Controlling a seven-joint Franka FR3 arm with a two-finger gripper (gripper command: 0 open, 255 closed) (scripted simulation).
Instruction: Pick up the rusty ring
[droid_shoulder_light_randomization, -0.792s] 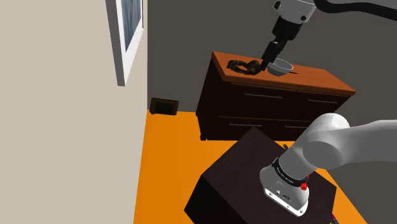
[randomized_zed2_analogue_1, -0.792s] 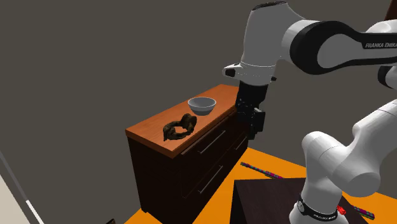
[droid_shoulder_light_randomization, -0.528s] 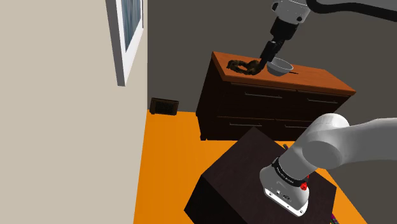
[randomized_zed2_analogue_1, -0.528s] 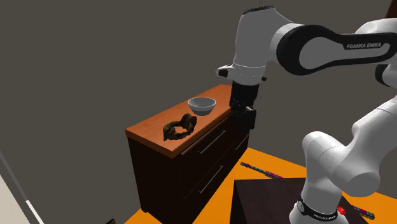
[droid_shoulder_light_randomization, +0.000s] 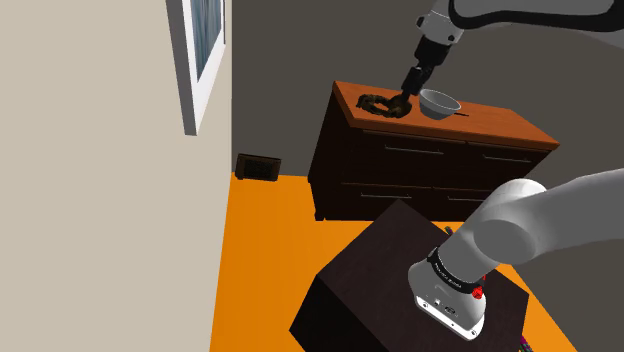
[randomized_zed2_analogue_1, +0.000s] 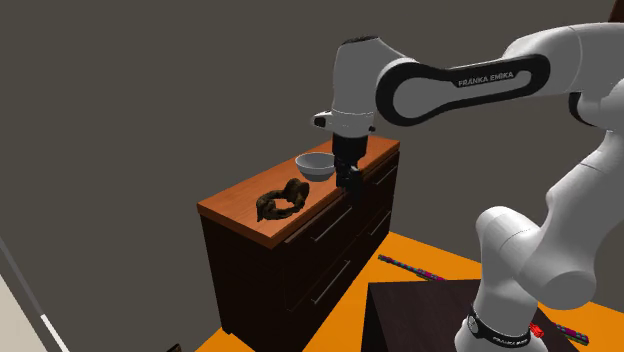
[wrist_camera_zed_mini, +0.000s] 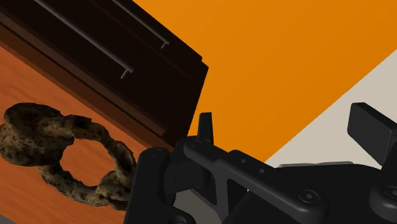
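"FRANKA EMIKA": pale lettering on dark arm link (randomized_zed2_analogue_1: 470, 84), second exterior view.

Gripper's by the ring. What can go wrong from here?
Wrist view: the ring lies beside the open gripper, not between its fingers; closing now would likely miss.
The bowl stands close by; the gripper may knock it.
The ring sits near the dresser edge; a nudge might drop it.

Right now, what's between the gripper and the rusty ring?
Nothing: the second exterior view shows bare dresser top between gripper and ring.
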